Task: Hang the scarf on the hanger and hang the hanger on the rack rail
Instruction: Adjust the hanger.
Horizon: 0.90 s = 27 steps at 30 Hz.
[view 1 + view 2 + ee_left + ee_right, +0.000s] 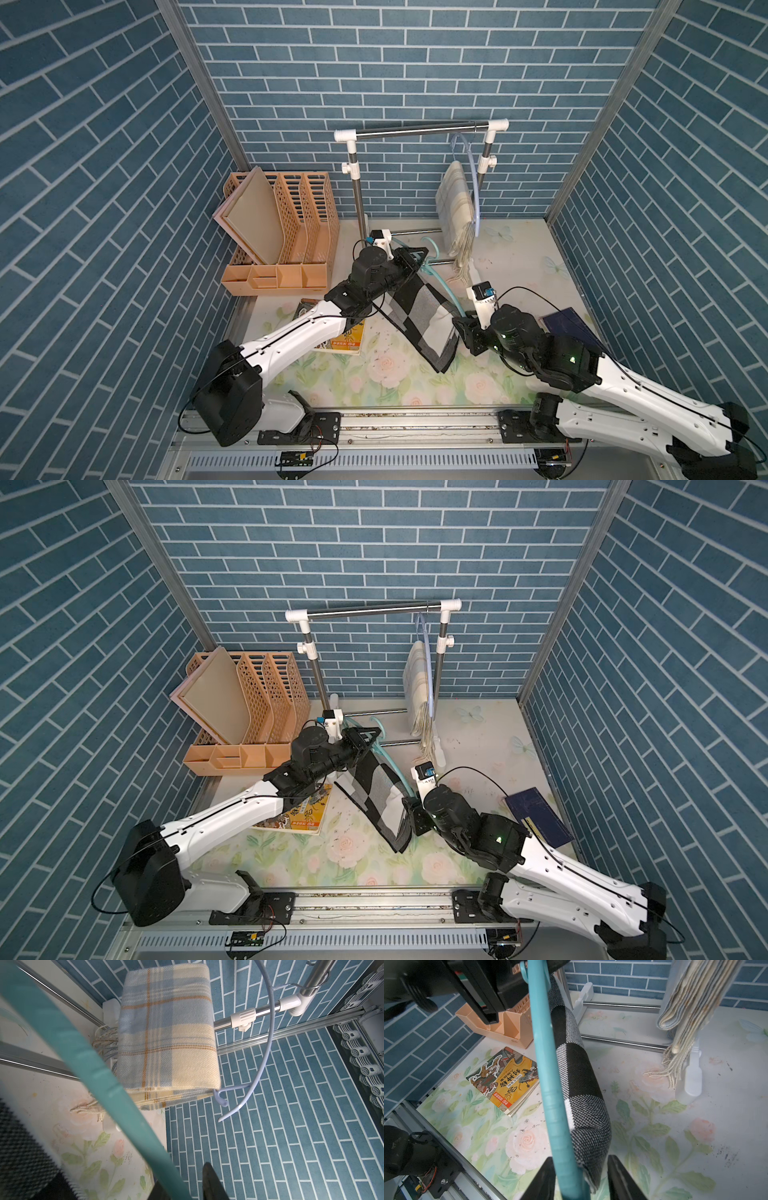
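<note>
A black-and-white checked scarf point(419, 316) point(376, 793) point(577, 1076) is draped over a teal hanger point(440, 286) point(395, 771) point(83, 1053) point(548, 1076) held slanted above the table. My left gripper point(417, 259) point(368, 739) point(185, 1180) is shut on the hanger's middle, by the base of the hook. My right gripper point(461, 328) point(409, 808) point(580, 1159) straddles the near, lower end. One of its fingers lies against the hanger, and a gap shows between the scarf's fold and the other finger. The scarf's tail hangs down toward the table's front.
A clothes rack point(419, 129) stands at the back, with a plaid scarf point(455, 208) on a lilac hanger at its right end. An orange file organizer point(286, 232) stands at the back left. A yellow book point(345, 338) lies under my left arm, a dark blue book point(569, 328) at the right.
</note>
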Each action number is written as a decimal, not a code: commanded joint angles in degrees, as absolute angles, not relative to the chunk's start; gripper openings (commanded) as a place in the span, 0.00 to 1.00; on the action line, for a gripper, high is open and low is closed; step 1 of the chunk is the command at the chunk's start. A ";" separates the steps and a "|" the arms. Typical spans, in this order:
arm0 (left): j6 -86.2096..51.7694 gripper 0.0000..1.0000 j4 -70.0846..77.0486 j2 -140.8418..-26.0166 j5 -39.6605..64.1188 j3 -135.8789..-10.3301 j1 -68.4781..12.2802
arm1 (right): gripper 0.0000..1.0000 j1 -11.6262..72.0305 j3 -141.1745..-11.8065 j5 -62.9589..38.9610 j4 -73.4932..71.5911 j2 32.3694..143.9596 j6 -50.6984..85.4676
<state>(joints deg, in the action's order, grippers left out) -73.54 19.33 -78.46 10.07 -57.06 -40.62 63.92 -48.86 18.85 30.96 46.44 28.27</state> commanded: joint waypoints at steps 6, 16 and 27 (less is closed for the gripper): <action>-72.69 0.00 22.48 -76.45 9.58 -60.08 -40.08 | 0.42 64.29 -50.89 19.40 31.82 45.79 26.22; -72.45 0.00 21.76 -76.31 9.80 -60.73 -40.08 | 0.06 64.25 -51.14 19.79 28.81 47.52 25.07; -71.63 0.00 20.31 -76.11 10.52 -61.64 -39.73 | 0.00 64.25 -56.35 19.19 29.49 49.40 22.86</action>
<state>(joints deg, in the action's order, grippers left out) -72.60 17.12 -78.26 9.47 -59.40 -39.99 64.45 -53.69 18.28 31.83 48.56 23.20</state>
